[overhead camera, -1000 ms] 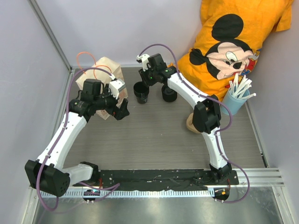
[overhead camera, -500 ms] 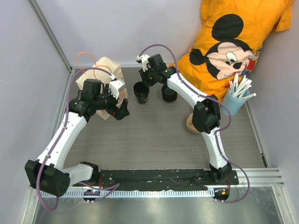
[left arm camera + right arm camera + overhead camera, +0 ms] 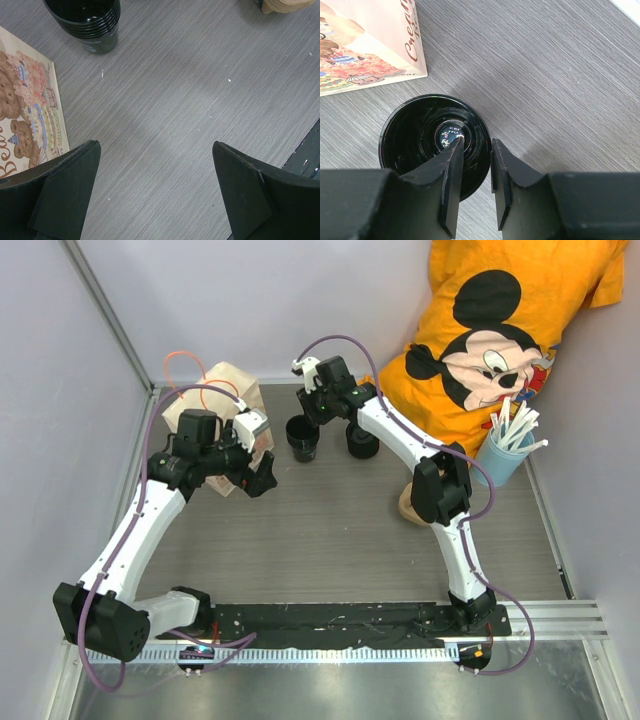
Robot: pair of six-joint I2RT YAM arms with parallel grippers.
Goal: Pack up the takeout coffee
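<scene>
The takeout coffee cup (image 3: pixel 302 447) is black and stands open-topped at the back of the table, right of the brown paper bag (image 3: pixel 225 390). In the left wrist view the cup (image 3: pixel 92 25) shows several nested rims. My right gripper (image 3: pixel 477 141) straddles the cup's (image 3: pixel 415 135) wall, one finger inside and the other against the outside, part open around the rim. From above, the right gripper (image 3: pixel 306 426) sits on the cup's top. My left gripper (image 3: pixel 155 145) is wide open over bare table beside the bag (image 3: pixel 25 110), holding nothing; from above the left gripper (image 3: pixel 265 458) is by the bag's front.
A second black round stack (image 3: pixel 362 442) stands just right of the cup. A light blue cup of white straws (image 3: pixel 505 455) is at the right wall. A beige pulp carrier (image 3: pixel 408 506) lies partly behind the right arm. An orange shirt (image 3: pixel 500 310) fills the back right corner.
</scene>
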